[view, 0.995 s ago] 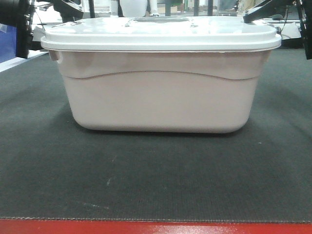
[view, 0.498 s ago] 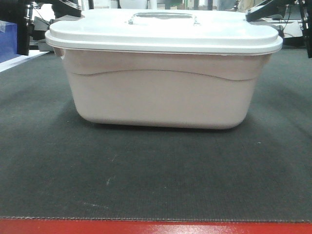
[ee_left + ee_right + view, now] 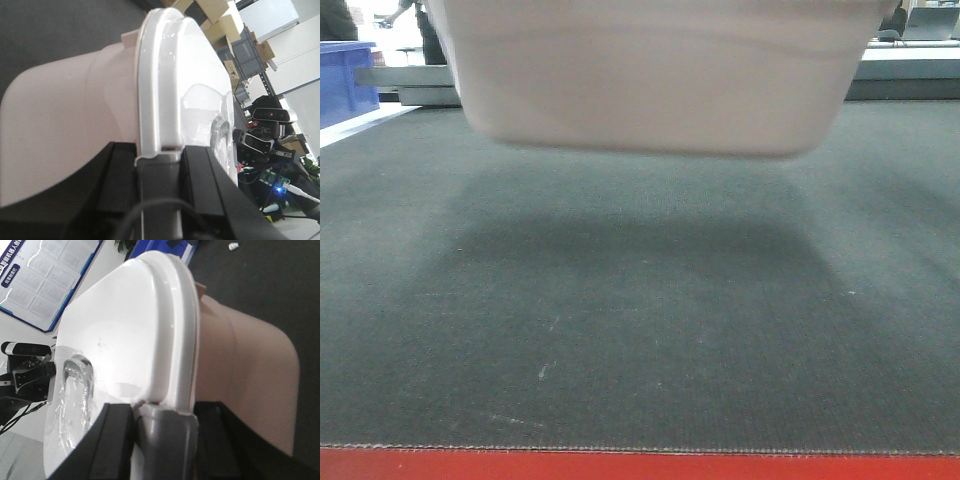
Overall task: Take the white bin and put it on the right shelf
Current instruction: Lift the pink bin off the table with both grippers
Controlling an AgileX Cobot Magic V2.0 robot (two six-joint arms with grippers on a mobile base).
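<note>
The white bin (image 3: 650, 75) hangs above the dark mat, and only its pinkish-beige lower body shows at the top of the front view. Its shadow lies on the mat below. My left gripper (image 3: 159, 152) is shut on the rim of the bin's white lid (image 3: 165, 90) at one end. My right gripper (image 3: 162, 407) is shut on the lid rim (image 3: 175, 325) at the other end. The clear lid handle shows in both wrist views. Neither gripper shows in the front view. The right shelf is out of view.
A dark mat (image 3: 640, 320) covers the table, with a red edge (image 3: 640, 466) at the front. A blue crate (image 3: 345, 80) stands at the far left. Cardboard boxes on racks (image 3: 235, 35) and camera gear (image 3: 265, 130) lie beyond the bin.
The bin has risen off the mat. Its lid and both arms have left the top of the front view, and a shadow now lies under it.
</note>
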